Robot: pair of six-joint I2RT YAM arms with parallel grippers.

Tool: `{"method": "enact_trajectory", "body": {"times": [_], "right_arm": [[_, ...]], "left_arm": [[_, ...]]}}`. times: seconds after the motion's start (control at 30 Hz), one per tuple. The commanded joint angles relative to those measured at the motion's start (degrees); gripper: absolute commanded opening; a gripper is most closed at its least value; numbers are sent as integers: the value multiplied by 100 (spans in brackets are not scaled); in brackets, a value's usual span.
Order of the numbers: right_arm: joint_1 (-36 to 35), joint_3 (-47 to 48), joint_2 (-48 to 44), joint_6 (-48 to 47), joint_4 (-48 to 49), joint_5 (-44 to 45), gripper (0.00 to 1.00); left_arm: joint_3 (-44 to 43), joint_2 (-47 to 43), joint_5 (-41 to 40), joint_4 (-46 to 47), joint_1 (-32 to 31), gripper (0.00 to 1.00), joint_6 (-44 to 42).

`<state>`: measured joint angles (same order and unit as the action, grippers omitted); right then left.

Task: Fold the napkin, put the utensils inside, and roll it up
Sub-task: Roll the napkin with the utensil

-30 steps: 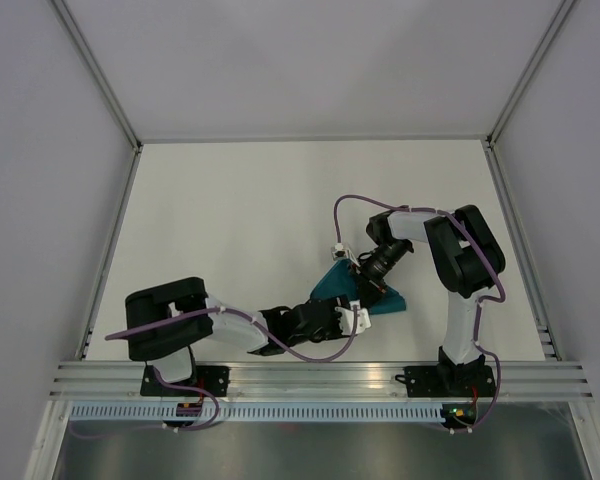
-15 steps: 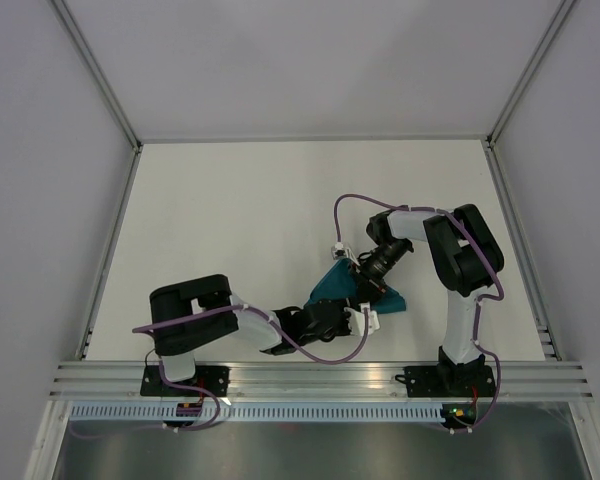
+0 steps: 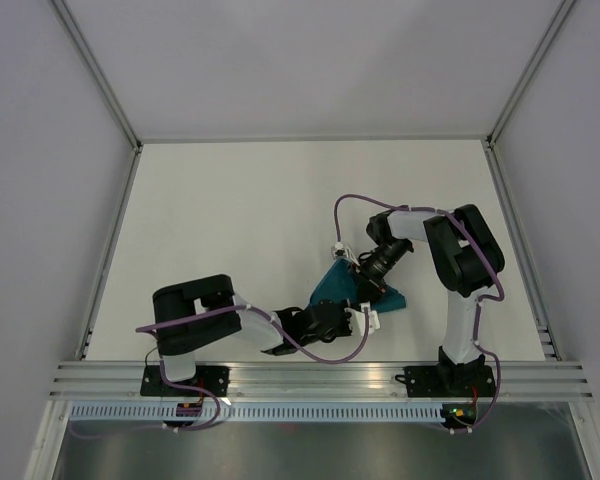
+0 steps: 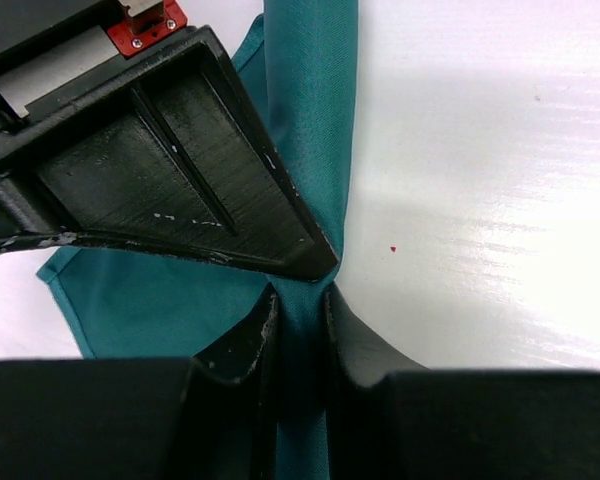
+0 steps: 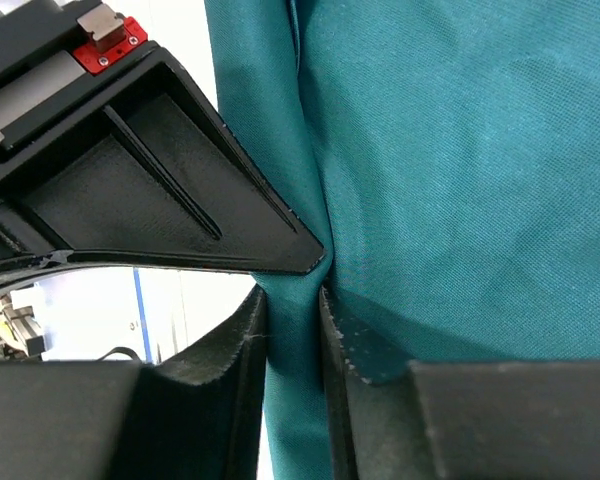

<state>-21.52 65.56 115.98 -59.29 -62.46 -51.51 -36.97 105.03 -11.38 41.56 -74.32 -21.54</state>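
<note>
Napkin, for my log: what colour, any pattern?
Plain teal napkin, no pattern; best in the right wrist view.

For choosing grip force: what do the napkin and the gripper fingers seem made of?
The napkin: thin woven cloth, matte teal; fine weave and soft folds show. The fingers: probably hard plastic, dull black, with pale scuffed edges.

One teal napkin (image 3: 331, 285), one table (image 3: 230, 215), one left arm (image 3: 225, 327), one right arm (image 3: 462, 255)
</note>
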Motion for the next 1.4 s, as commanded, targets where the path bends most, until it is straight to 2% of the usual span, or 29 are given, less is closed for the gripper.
{"method": "enact_trajectory", "body": {"times": [0.0,0.1,0.23,0.5,0.8,0.93,1.03,1.17,1.37], "right_arm": [[34,-104,-215,-75,849,563,37],[51,-210,-662,162,1155,580,47],[95,-473,-1340,602,1718,738,53],[446,-956,-2650,1288,2720,914,56],[508,-1834,-3872,577,2625,906,57],[491,-2389,-4346,278,2826,879,59],[359,-2828,-4707,216,3203,1063,61],[-184,-3513,-5216,496,4185,1606,63],[-949,-3901,-5174,725,4996,2162,64]], "left_arm": [[-91,132,548,-744,93,2,781],[-187,88,1031,-1026,313,2,1054],[-100,-71,1655,-1115,638,2,1520],[-504,52,3377,-1870,1560,2,2486],[-1154,667,4934,-2450,2387,2,3348],[-1312,1079,5522,-2337,2650,2,3665],[-1374,1247,5822,-2205,2826,2,3946],[-1453,1484,6059,-2135,2941,2,4218],[-1629,1687,6253,-2283,3047,2,4334]]}}
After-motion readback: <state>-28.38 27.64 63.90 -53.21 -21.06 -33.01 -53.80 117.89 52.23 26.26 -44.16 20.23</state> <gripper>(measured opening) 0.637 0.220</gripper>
